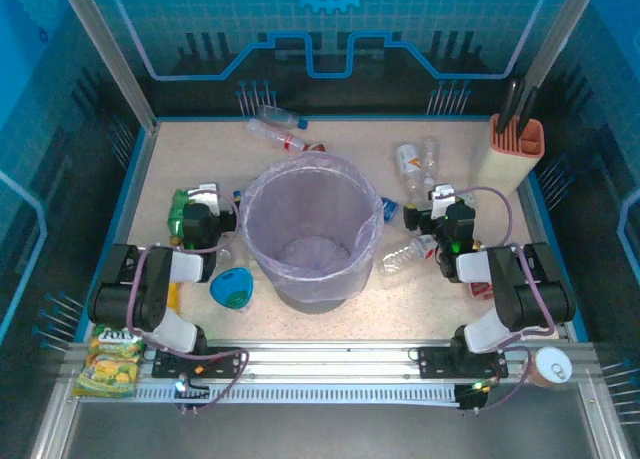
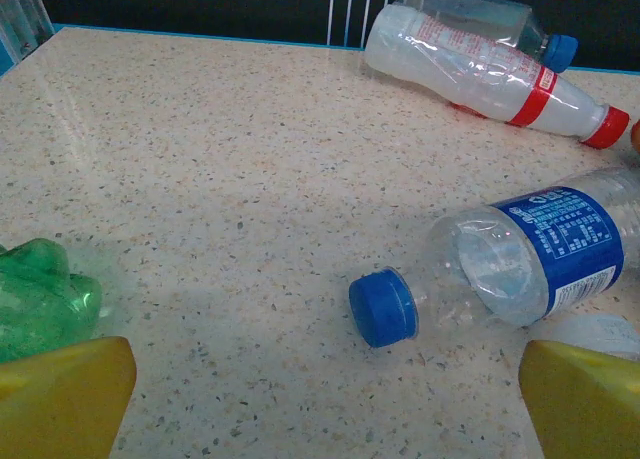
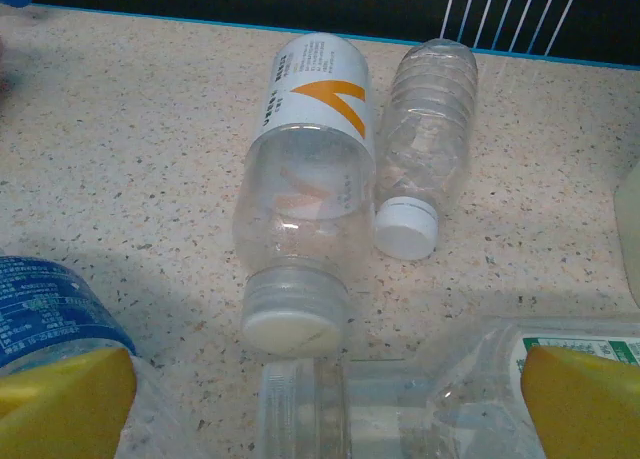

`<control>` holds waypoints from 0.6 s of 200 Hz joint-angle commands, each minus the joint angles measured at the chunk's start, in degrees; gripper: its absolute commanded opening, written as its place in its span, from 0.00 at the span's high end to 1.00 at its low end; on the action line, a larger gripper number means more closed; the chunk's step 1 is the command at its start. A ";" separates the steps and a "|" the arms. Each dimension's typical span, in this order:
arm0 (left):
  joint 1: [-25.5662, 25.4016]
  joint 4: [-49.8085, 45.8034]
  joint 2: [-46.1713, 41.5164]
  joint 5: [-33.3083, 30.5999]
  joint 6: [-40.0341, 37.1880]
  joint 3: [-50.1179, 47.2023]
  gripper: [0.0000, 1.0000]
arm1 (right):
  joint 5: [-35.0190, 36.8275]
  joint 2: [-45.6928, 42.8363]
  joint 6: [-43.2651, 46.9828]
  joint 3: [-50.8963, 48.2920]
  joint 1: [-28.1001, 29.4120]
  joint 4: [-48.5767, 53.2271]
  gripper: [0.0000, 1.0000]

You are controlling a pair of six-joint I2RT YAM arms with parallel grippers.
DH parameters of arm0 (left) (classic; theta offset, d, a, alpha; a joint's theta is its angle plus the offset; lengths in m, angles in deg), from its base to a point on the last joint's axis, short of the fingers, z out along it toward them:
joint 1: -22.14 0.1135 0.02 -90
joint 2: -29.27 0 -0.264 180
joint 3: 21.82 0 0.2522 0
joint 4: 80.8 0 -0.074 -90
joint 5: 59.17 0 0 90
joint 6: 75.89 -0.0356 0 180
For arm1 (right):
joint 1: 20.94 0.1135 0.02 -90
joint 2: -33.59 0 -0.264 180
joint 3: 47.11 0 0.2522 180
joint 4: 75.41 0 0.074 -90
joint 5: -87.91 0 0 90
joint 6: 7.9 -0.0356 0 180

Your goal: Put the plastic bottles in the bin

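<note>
Empty left pincer (image 2: 320, 404) spread wide, empty right pincer (image 3: 325, 404) spread wide, blue-labelled bottle (image 2: 560, 244), print illegible, white-labelled bottle (image 3: 315, 99), orange chevron

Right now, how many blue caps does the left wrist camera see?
2: the cap on the blue-labelled bottle, the cap on the far clear bottle. More may be hidden.

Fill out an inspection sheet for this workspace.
Surface: speckled beige table, no spills seen.
Job's things: bin at centre, no bottle seen inside; plastic bottles lie around it, green bottle at left.
Clutter: blue bowl, yellow snack packet, knife block.
Grippers: left gripper and right gripper open, holding nothing, low near bottles.
Cables: purple cables looped along both arms.
Surroundings: blue-lit panels, aluminium frame.
</note>
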 commanded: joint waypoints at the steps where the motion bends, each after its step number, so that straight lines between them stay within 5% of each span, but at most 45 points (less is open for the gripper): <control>1: -0.34 0.81 0.39 1.14 -0.38 0.22 0.01 | -0.69 0.10 0.78 1.08 -0.35 -0.90 0.00; 120: -0.34 0.52 0.44 1.15 -0.38 0.36 0.01 | -1.48 0.09 0.49 1.26 -0.66 -0.65 0.00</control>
